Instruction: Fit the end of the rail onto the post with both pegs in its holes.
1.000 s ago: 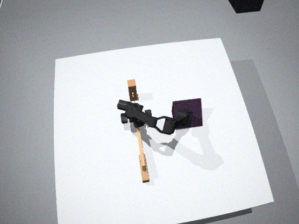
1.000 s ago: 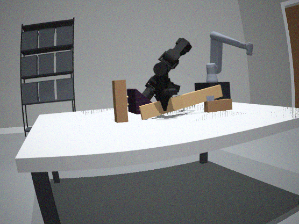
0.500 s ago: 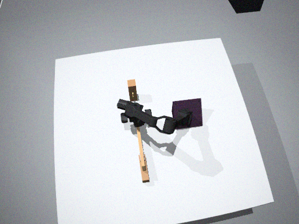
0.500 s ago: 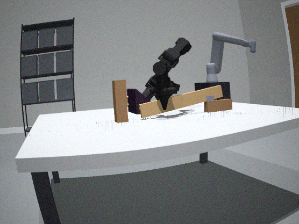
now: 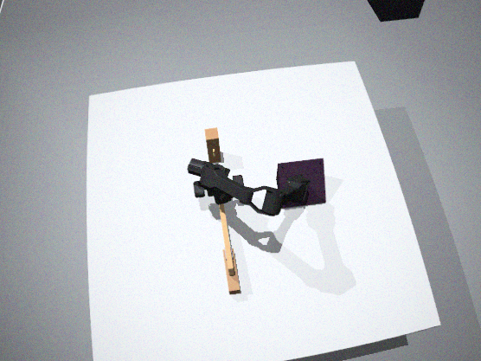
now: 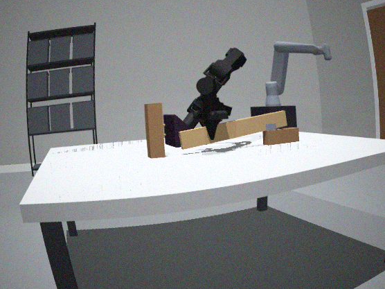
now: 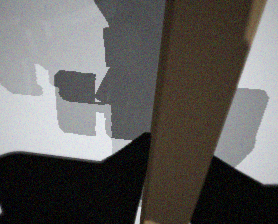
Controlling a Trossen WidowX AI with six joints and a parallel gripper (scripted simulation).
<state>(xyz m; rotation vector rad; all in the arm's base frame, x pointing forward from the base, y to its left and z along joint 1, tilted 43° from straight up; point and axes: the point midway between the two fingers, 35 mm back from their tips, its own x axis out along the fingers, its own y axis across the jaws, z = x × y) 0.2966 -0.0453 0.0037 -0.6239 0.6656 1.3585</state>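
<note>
The rail [image 5: 226, 230] [image 6: 249, 125] [image 7: 200, 65] slants down toward the post, its near end low, seemingly just above the table. Its far end sits over the footboard block [image 5: 234, 286] [image 6: 281, 136], at the grey bracket [image 6: 271, 127], with its tip raised above the block. The post [image 5: 211, 133] [image 6: 154, 130] stands upright, with a gap between it and the rail end. Its pegs [image 5: 214, 151] [image 6: 164, 129] are bare. My gripper [image 6: 212, 136] [image 7: 163, 140] is shut on the rail nearer its near end. In the top view the arm hides the fingertips and near end. The holes are not visible.
The dark purple base block [image 5: 313, 178] [image 6: 172, 130] is beside the rail, on the arm's side. My arm [image 5: 234, 189] [image 6: 208, 85] reaches over the rail. A shelf rack [image 6: 60, 63] and a grey arm [image 6: 280, 70] on a dark box are behind the table [image 5: 143, 278] [image 6: 104, 174].
</note>
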